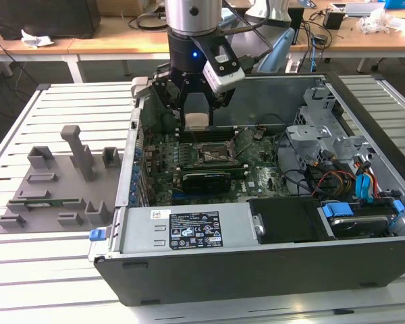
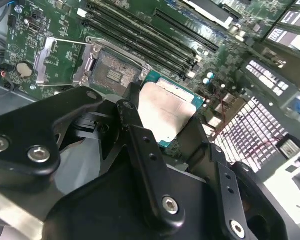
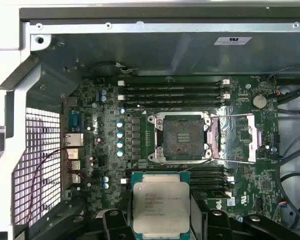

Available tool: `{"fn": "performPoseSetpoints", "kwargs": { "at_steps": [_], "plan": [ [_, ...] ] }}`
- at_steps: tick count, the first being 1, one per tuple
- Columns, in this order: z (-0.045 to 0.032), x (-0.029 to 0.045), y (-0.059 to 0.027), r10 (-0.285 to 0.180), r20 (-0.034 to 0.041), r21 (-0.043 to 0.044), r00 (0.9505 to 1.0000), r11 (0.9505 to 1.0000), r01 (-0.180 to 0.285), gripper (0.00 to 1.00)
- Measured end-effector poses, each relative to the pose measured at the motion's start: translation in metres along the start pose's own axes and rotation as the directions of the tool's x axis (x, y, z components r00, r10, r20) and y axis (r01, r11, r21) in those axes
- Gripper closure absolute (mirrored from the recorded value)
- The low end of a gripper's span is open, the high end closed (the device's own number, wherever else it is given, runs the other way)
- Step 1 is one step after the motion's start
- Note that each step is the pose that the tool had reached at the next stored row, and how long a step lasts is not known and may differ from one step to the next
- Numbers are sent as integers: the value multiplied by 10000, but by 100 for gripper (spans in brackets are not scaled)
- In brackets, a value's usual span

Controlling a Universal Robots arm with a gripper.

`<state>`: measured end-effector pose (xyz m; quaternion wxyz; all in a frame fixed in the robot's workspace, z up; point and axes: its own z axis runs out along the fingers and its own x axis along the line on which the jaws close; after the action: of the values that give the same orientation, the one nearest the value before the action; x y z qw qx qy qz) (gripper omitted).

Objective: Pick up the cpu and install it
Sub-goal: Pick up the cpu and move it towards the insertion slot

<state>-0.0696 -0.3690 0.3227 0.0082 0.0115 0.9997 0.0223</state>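
cpu held in gripper, seemingly hanging above motherboard socket

My jaws hold the cpu above the motherboard in the case, near the socket; a fixture tray lies on the worktop at the exterior view's left.

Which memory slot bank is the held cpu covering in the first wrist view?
The bank on the socket's side away from the case wall; the cpu hides part of it. The wall-side bank lies uncovered.
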Motion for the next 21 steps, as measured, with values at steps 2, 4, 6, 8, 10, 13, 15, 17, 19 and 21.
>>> {"fn": "performPoseSetpoints", "kwargs": {
  "at_steps": [2,4,6,8,10,13,15,17,19,21],
  "plan": [
    [86,-46,17,2,-27,0,10000,10000,-2,45],
    [124,-66,22,2,-41,1,10000,10000,-2,45],
    [197,-106,32,2,-68,0,10000,10000,-2,45],
    [238,-129,37,3,-87,3,10000,10000,-3,45],
    [275,-151,49,4,-104,3,9999,10000,-4,45],
    [374,-227,100,8,-161,4,9999,10000,-8,45],
    [417,-259,126,7,-177,4,9998,10000,-7,45],
    [449,-286,147,7,-188,5,9998,10000,-7,45],
    [489,-324,174,7,-200,4,9998,10000,-7,45],
    [527,-349,204,4,-207,7,9998,10000,-4,45]
  ]
}}
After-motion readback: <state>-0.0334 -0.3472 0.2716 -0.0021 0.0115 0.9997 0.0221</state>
